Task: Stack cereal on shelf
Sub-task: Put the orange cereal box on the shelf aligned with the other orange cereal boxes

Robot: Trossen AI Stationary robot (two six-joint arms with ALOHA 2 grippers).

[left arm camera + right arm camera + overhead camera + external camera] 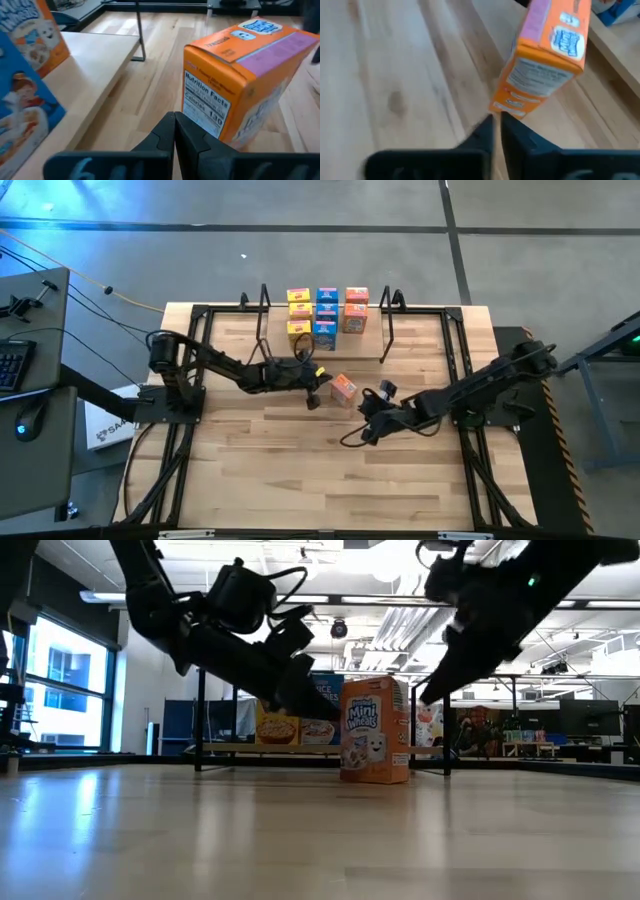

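One orange cereal box (343, 388) (375, 730) stands on its bottom end on the tabletop, in front of the shelf (388, 330) (230, 748). Several yellow, blue and orange boxes (325, 315) stand in columns on the shelf's plank. My left gripper (314, 392) (175, 122) is shut, its tips just off the box's nutrition-facts side (205, 107). My right gripper (366, 404) (497, 122) is shut beside the box's opposite side, well above its bottom edge (507, 107). My left gripper's shut fingertips (167, 125) come level from the table's left at the upper part of the box's nutrition-facts side; I cannot tell whether they touch it. My right gripper's shut fingertips (512, 125) come slanting from the right and near side, well above the box's bottom edge; whether they touch cannot be told.
The shelf's black wire loops (264, 300) (392, 302) rise at both ends of the plank. A black frame (190, 370) runs along the table's sides. Bare tabletop (300, 470) lies toward the near edge. A blue box (25, 115) and an orange box (35, 30) stand on the plank close to my left gripper.
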